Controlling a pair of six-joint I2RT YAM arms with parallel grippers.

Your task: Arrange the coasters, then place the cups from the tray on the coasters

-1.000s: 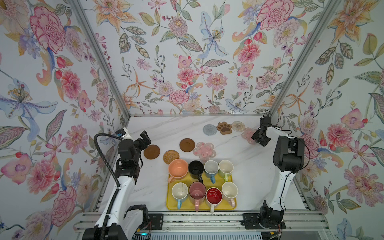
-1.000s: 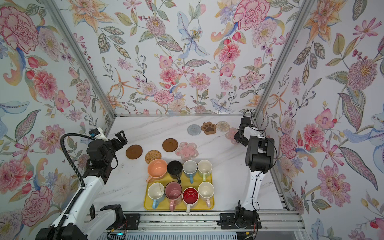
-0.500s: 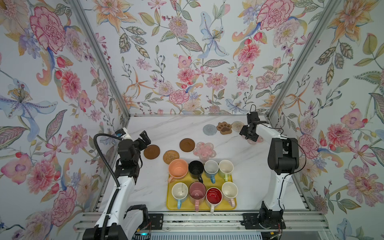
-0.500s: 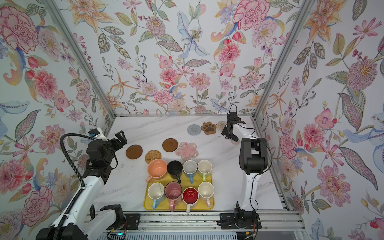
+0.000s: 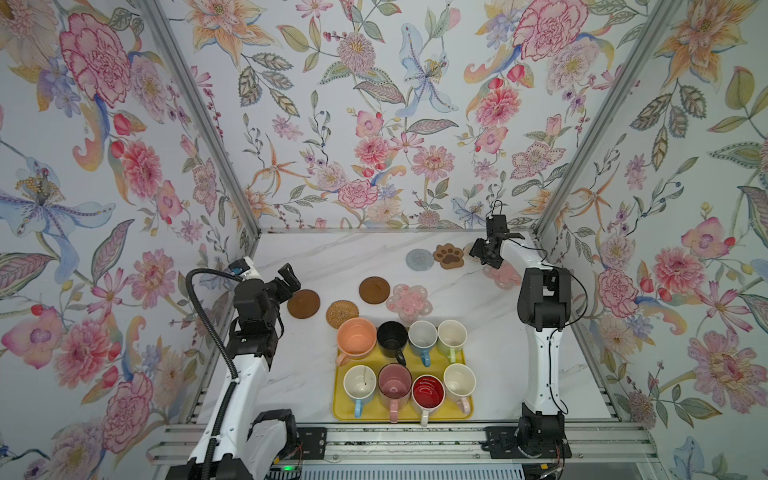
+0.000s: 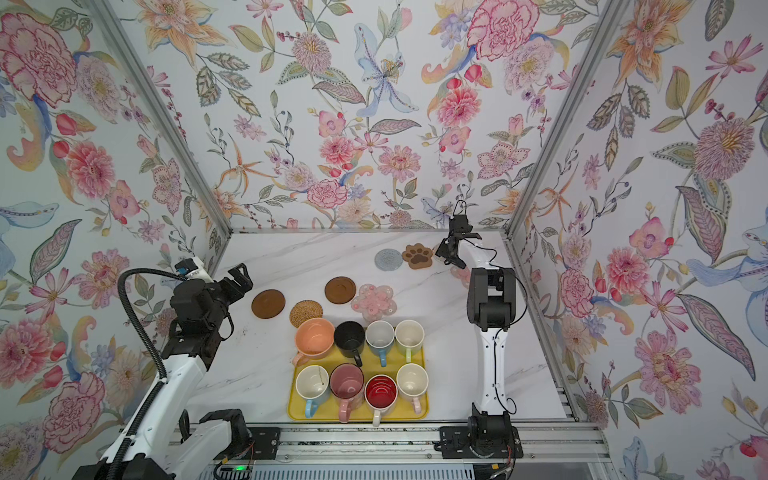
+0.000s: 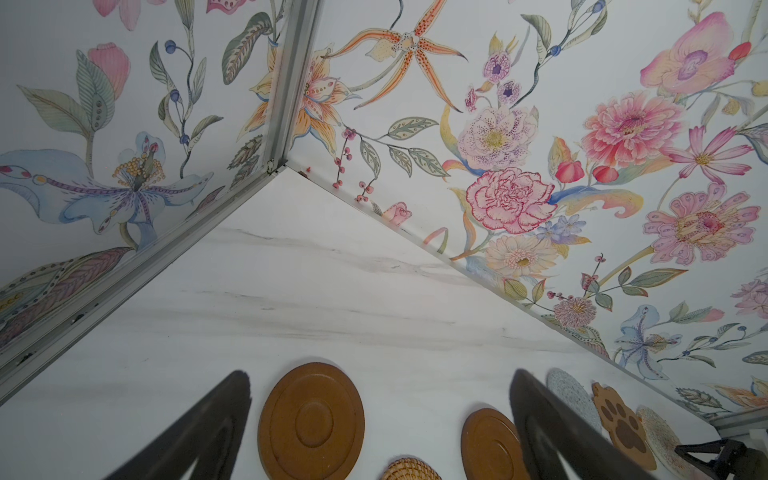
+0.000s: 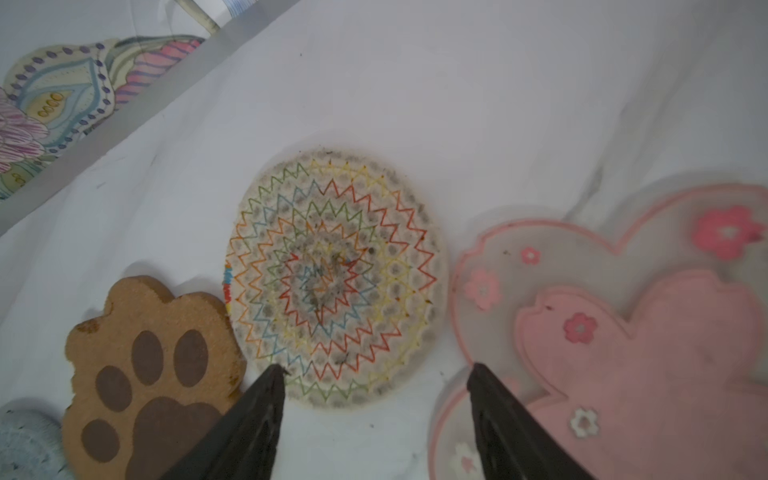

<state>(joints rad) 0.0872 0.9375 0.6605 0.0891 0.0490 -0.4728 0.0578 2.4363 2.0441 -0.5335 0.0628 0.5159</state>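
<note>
The round stitched coaster [image 8: 336, 274] lies flat at the far right, between the paw coaster [image 8: 153, 365] and the pink flower coaster [image 8: 623, 332] (just beside both). It looks thin, light and soft, so I would pinch its free edge. The right gripper [image 8: 376, 368] is above it, jaws partly apart and empty. The left gripper [image 7: 380, 374] is spread wide and empty.

We can read no text, number, brand or sign in any view. The nearest thing to one is a small red-and-blue tag [image 8: 227, 286] on the edge of the stitched round coaster [image 8: 336, 278], left of the frame's centre in the right wrist view; its marks are too blurred for us to make out.
</note>
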